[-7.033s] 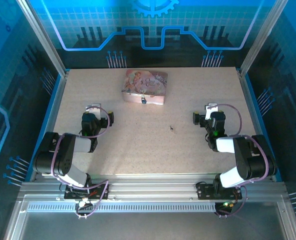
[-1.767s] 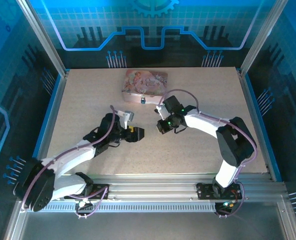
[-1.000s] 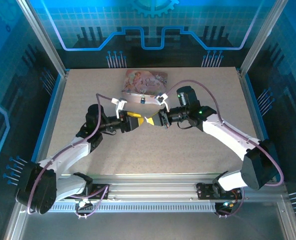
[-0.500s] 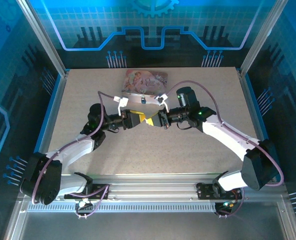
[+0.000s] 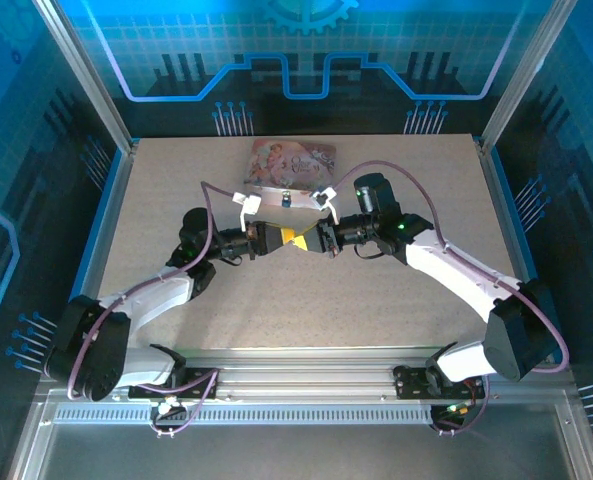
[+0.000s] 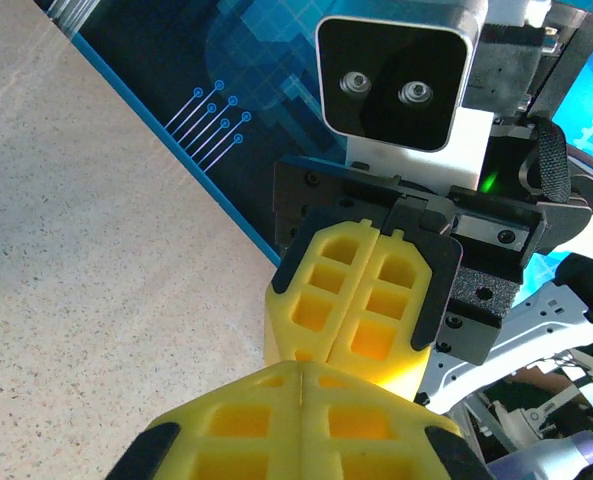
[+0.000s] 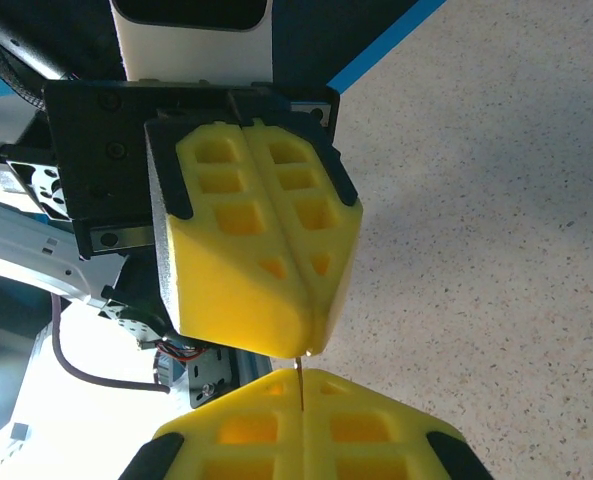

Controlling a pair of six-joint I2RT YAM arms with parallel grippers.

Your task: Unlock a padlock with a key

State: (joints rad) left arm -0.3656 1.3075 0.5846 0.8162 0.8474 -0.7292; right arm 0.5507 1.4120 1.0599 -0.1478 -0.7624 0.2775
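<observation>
The right wrist view catches the key (image 7: pixel 301 372), a sliver pinched by the right gripper (image 7: pixel 301 405), pointing straight ahead at the closed left gripper (image 7: pixel 298 335). Overhead, the padlock (image 5: pixel 288 201) lies just beyond both.

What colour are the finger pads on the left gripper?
Bright yellow. The left gripper pads show best in the right wrist view.

No legible text or labels show anywhere except the lettering on the box lid.
</observation>
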